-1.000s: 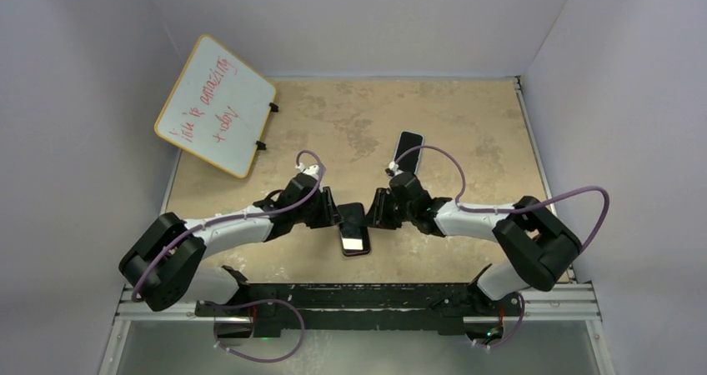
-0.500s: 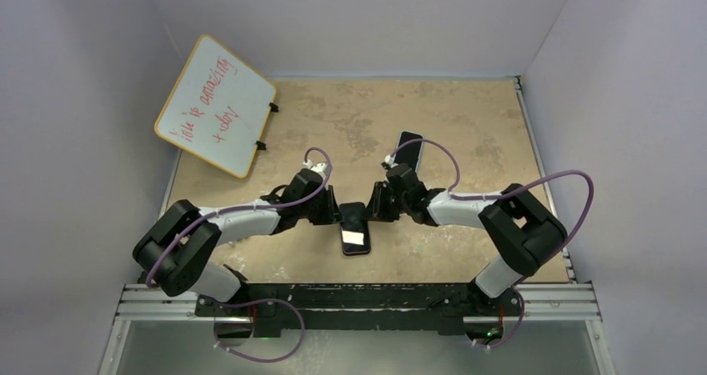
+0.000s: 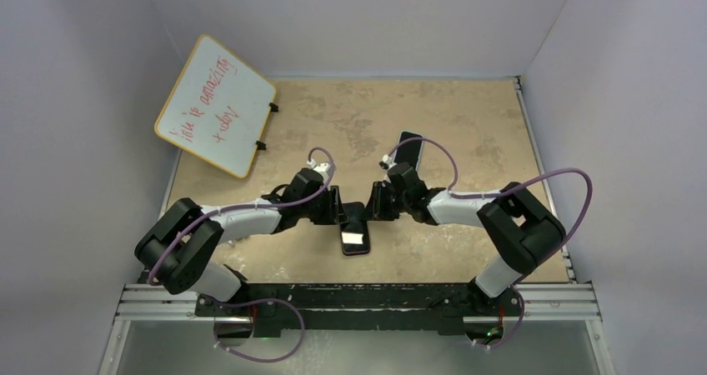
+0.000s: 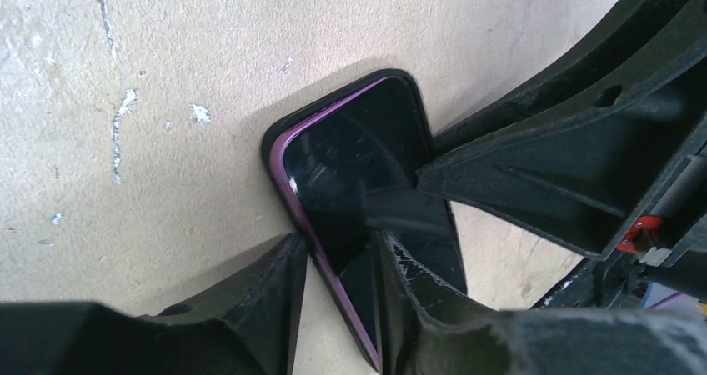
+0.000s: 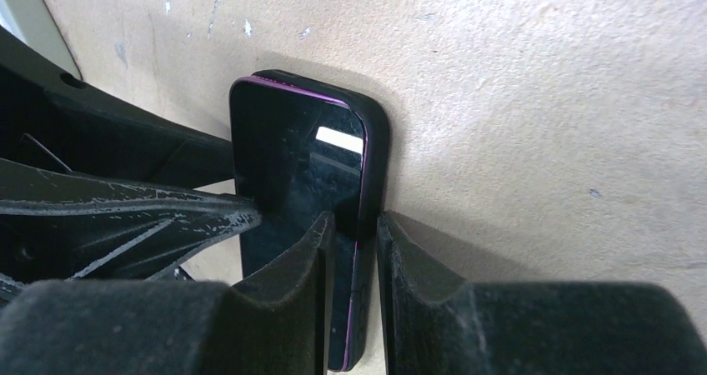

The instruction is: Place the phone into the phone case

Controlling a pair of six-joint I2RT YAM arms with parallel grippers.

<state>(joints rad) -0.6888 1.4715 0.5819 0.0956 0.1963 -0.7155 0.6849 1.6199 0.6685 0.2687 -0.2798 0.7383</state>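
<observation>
The left arm [image 3: 238, 221] and right arm [image 3: 458, 208] have white links, black joints and purple cables [image 3: 550, 175]; the fingers [image 5: 283, 308] are scuffed black.

A robotics lab test cell is pictured: a mottled tan table [image 3: 467, 117] is boxed in on three sides by plain pale walls [image 3: 367, 17]. A left arm [image 3: 242, 221] and a right arm [image 3: 467, 208] are bolted to a metal rail [image 3: 358, 308] at its near edge. Purple cables [image 3: 575, 192] are looped along both arms, and a whiteboard [image 3: 215, 104] scrawled in red marker is propped against the left wall, its writing too small to be read.
</observation>
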